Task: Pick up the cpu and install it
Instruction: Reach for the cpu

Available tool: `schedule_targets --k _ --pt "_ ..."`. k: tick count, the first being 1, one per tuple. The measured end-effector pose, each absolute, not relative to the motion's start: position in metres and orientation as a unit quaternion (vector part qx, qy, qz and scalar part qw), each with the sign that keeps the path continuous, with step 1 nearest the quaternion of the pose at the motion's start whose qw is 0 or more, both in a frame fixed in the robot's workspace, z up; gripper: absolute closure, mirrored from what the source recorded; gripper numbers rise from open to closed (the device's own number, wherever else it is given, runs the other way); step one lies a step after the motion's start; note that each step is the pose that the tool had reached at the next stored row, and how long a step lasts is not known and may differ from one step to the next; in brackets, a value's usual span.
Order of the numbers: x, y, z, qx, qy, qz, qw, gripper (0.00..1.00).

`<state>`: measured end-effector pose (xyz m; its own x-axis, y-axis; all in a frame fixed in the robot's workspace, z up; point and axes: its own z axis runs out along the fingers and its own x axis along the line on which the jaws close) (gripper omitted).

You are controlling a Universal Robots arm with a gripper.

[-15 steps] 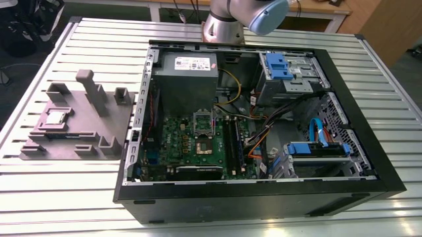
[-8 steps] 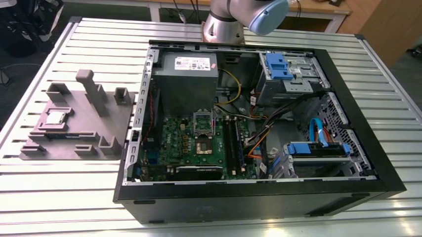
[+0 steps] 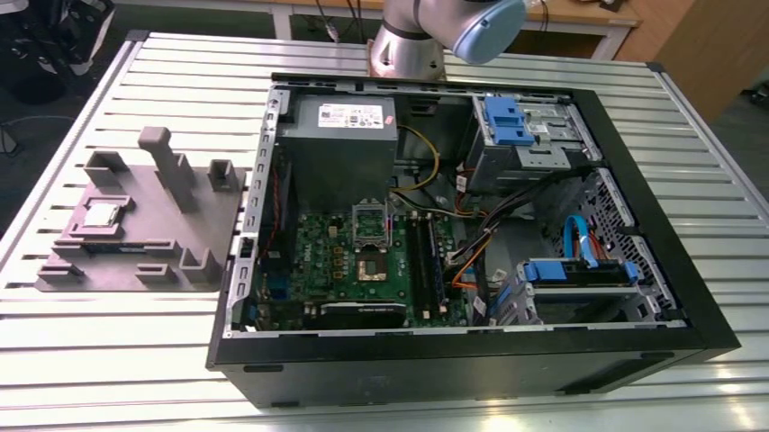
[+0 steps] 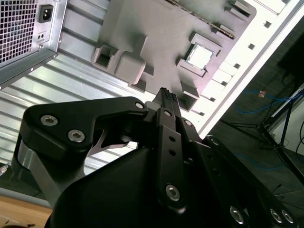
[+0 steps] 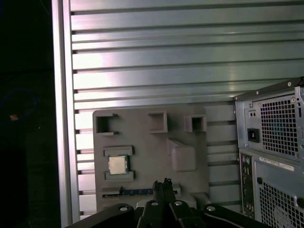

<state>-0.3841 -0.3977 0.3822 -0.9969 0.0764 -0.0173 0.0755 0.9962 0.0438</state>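
The cpu (image 3: 101, 214) lies flat in a recess of the grey holder (image 3: 157, 229) on the table (image 3: 121, 360), to the exterior view's left of the open computer case (image 3: 481, 369). In both wrist views the hand (image 4: 166, 95) hangs over the holder, apart from the cpu. Its fingertips are pressed together on nothing, and its body is cut off at the frame edge. In the exterior view the arm (image 3: 415, 40) is cut off at the top.

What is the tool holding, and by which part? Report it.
Nothing. The tool is empty; the small square silver-topped cpu lies on the grey fixture plate.
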Motion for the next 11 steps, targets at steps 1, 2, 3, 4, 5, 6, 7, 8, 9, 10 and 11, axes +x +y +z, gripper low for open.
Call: schedule_targets --k 1,2,3,4,5,6,7,8,9,10,11 --pt "-0.385 -0.398 0.382 0.038 0.999 0.022 0.009 0.9" --pt "-0.386 -0.398 0.382 0.038 0.999 0.022 0.009 0.9" --pt "-0.387 -0.398 0.382 0.038 0.999 0.022 0.01 0.9" --pt "-0.389 -0.398 0.382 0.038 0.999 0.022 0.009 0.9" --pt "-0.39 -0.398 0.382 0.038 0.999 0.022 0.009 0.9" --pt "-0.392 -0.398 0.382 0.038 0.999 0.022 0.009 0.9" --pt "-0.394 -0.398 0.382 0.038 0.999 0.022 0.009 0.9" --pt "-0.396 -0.398 0.382 0.038 0.999 0.022 0.009 0.9" --pt "-0.398 -0.398 0.382 0.038 0.999 0.022 0.009 0.9" --pt "-0.4 -0.397 0.382 0.038 0.999 0.022 0.009 0.9" --pt "-0.402 -0.397 0.382 0.038 0.999 0.022 0.009 0.9"
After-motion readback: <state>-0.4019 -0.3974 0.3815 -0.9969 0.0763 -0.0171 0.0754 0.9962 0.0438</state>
